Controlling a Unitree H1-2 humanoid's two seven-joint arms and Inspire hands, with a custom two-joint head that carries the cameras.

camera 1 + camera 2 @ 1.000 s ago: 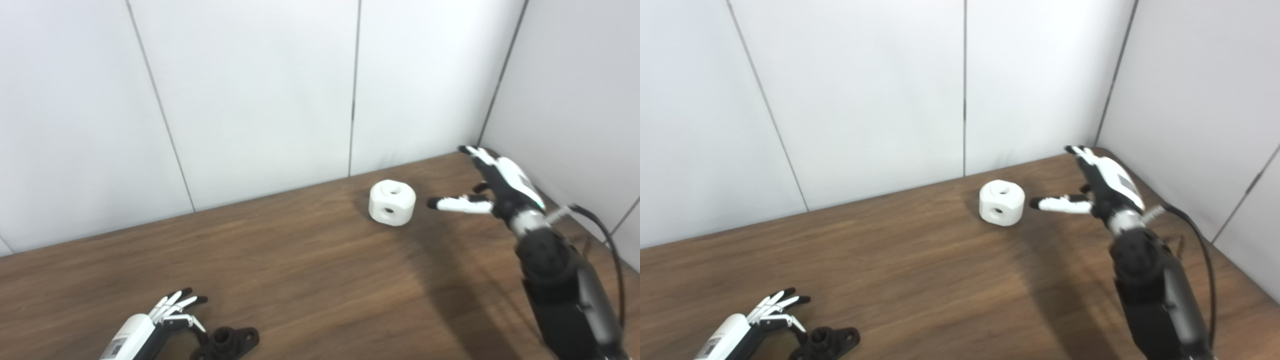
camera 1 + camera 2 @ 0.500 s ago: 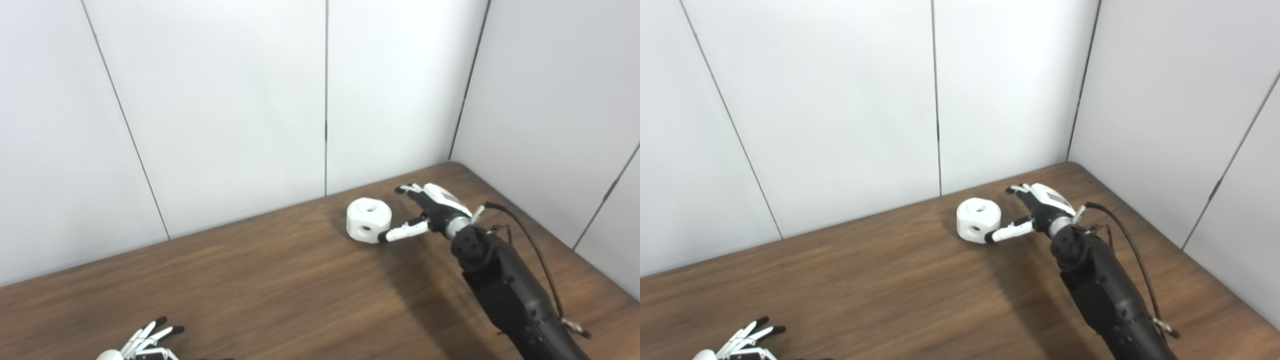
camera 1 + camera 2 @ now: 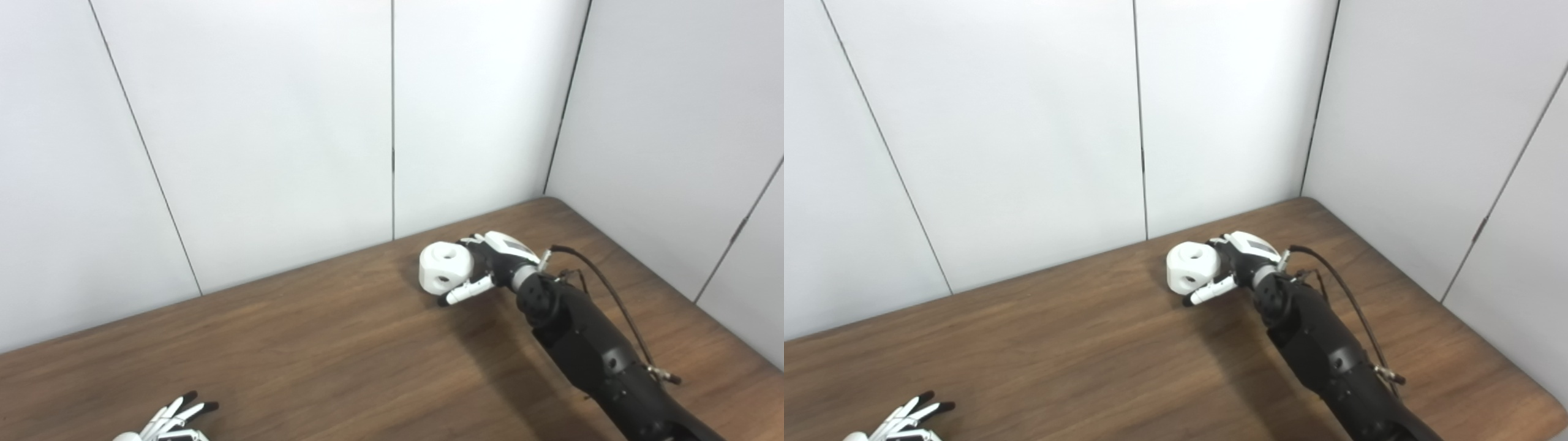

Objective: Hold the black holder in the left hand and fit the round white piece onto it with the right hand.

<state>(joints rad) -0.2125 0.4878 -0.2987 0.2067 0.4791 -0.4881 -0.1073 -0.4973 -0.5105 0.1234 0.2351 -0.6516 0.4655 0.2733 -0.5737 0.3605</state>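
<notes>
The round white piece (image 3: 446, 267) with holes in its top and side is at the back of the wooden table (image 3: 343, 343), near the wall. My right hand (image 3: 490, 263) is closed around it, with the thumb (image 3: 465, 292) across its front lower edge and the fingers behind it. It also shows in the right eye view (image 3: 1193, 266). My left hand (image 3: 171, 422) is at the bottom left edge, and only its straight, spread fingertips show. The black holder is out of view.
White wall panels (image 3: 275, 135) stand close behind the table and along its right side (image 3: 674, 141). A black cable (image 3: 606, 288) runs along the right forearm. The table's right edge shows at the lower right (image 3: 1543, 398).
The camera has shifted up and to the right, so the holder has left the picture. My right hand moved left to the white piece and closed its thumb and fingers on it.
</notes>
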